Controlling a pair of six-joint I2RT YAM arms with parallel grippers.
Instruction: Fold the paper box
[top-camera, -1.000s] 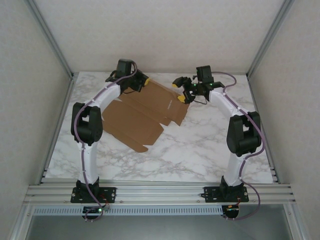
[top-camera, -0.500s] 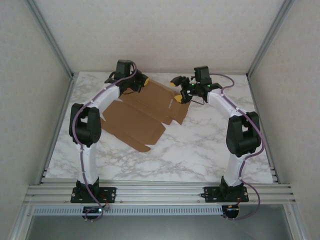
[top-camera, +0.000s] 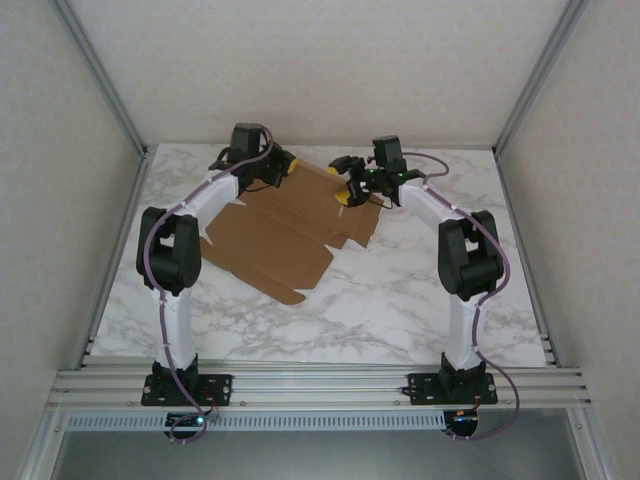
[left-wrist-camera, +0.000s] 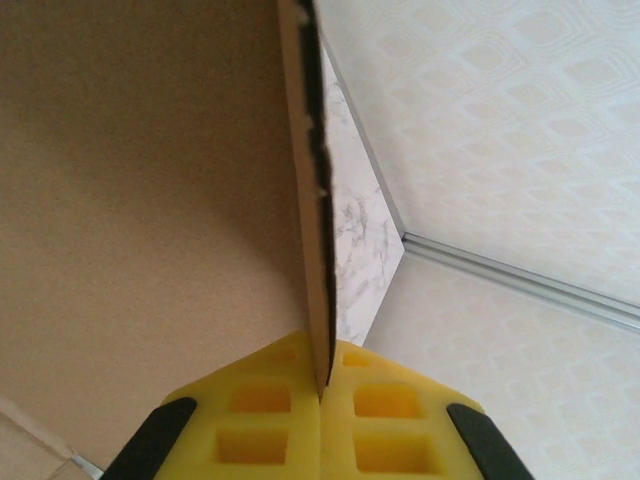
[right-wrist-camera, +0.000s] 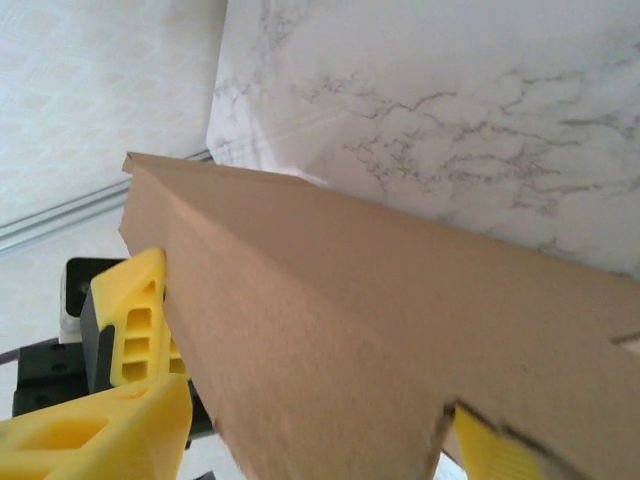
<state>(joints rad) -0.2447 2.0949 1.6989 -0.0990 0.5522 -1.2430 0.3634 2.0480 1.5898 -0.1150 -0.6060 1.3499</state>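
While L gripper (left-wrist-camera: 322, 392) pinches it, paper box (top-camera: 265, 235) runs diag.

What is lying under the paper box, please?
The marble table lies under the box, showing around it. Whatever is beneath the flat cardboard is covered; the left gripper pinches its raised far edge.

I've got the paper box (top-camera: 275, 225), plain brown die-cut cardboard, lying mostly flat and diagonal across the far-left part of the desk (top-camera: 400, 290), its far flap (left-wrist-camera: 312, 200) standing upright.
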